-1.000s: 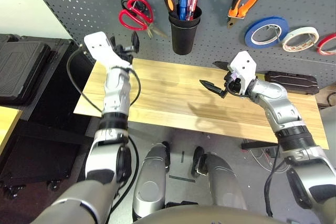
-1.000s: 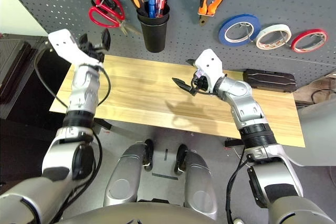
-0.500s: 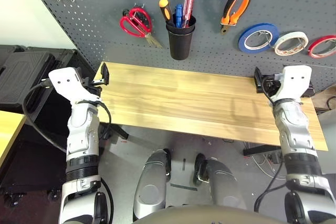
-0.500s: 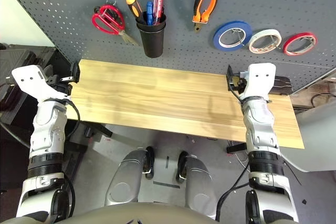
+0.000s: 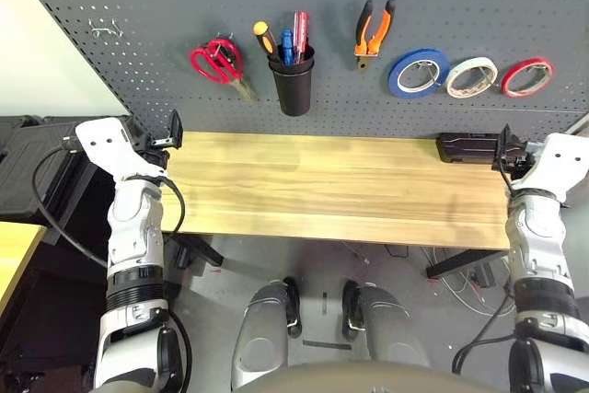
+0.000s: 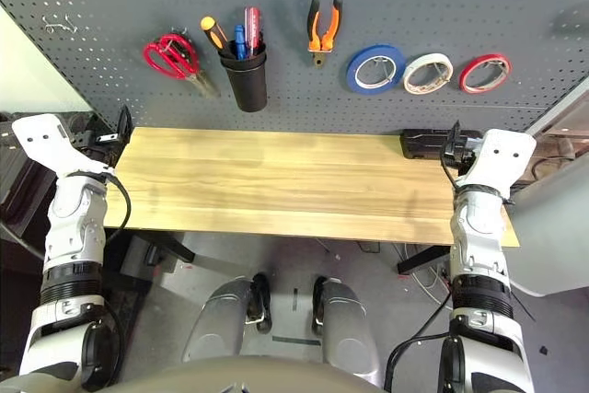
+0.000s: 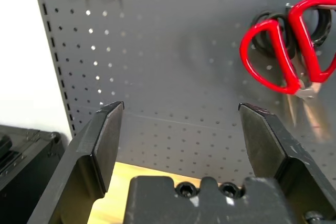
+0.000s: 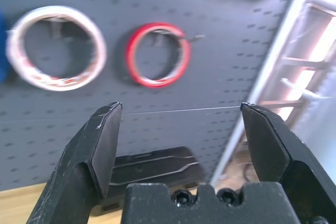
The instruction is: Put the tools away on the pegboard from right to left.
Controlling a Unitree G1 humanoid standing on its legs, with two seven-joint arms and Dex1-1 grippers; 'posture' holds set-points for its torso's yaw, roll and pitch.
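I see the pegboard [image 5: 138, 34] across the top of the head view, with all four tools hung on it. The red-handled scissors [image 5: 217, 62] hang at upper left of centre, just left of a black cup [image 5: 293, 87] that holds the screwdriver [image 5: 267, 43] with its black-orange handle sticking up, beside a blue-handled and a red-handled driver. The orange-and-black pliers [image 5: 375, 29] hang handles-up right of the cup. Further right come three rolls in a row: a blue tape roll [image 5: 418, 74], the whitish tape roll [image 5: 471, 76], then a red tape roll [image 5: 526, 76]. A bare wire hook [image 5: 106, 29] sits at upper left of the board.

Below the board I have the light wooden worktop [image 5: 331, 190] across the middle of the frame, with a flat black case [image 5: 469, 147] lying at its right rear corner.

My left gripper [image 5: 167, 131] sits at the worktop's left end, and in its wrist view the fingers [image 7: 102, 140] stand wide apart with nothing between them, the scissors showing beyond. My right gripper [image 5: 504, 146] is at the right end, just beside the black case; its wrist view shows the fingers [image 8: 102, 145] spread wide and empty, facing the whitish and red rolls.
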